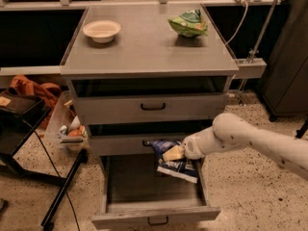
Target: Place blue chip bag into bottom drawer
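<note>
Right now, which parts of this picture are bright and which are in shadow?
Camera view: the cabinet top is brightly lit; the gaps above the two upper drawers are dark; the bottom drawer, under the gripper holding the blue chip bag, is dim inside.

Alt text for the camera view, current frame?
The gripper, on a white arm reaching in from the image right, holds the blue chip bag above the open bottom drawer of a grey cabinet. A white bowl and a green and white snack bag sit on the cabinet top.

Robot lab: speckled floor (240,191), loose cable (240,18), black stand leg (65,189), gripper (173,153) clutching blue chip bag (179,169) over bottom drawer (130,216)
</note>
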You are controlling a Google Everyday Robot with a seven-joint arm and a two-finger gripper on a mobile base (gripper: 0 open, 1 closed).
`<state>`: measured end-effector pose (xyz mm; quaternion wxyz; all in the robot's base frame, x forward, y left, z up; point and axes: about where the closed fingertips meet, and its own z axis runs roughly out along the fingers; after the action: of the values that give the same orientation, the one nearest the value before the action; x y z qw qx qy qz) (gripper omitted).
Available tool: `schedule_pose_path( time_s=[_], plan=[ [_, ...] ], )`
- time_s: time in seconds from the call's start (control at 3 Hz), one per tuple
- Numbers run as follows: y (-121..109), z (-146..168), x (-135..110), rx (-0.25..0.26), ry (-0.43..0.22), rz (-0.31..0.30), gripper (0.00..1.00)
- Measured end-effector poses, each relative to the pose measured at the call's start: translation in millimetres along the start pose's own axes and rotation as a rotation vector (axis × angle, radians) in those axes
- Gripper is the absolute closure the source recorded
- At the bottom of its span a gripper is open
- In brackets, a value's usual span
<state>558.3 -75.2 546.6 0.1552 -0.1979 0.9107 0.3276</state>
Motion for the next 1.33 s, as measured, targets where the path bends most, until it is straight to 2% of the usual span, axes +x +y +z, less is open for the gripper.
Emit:
schedule_pose_path(
  time_s=[0.33, 0.67, 1.0, 1.33],
  plan=[
    [-14.4, 64.6, 6.1, -0.124, -0.069, 0.109, 1.00],
    [-21.6, 98.0, 36.2, -0.166, -0.031, 0.163, 1.00],
    [-21.7, 98.1, 36.2, -0.166, -0.031, 0.164, 1.00],
    [-35.6, 113.5, 41.5, -0.178, -0.029, 0.199, 1.00]
  ],
)
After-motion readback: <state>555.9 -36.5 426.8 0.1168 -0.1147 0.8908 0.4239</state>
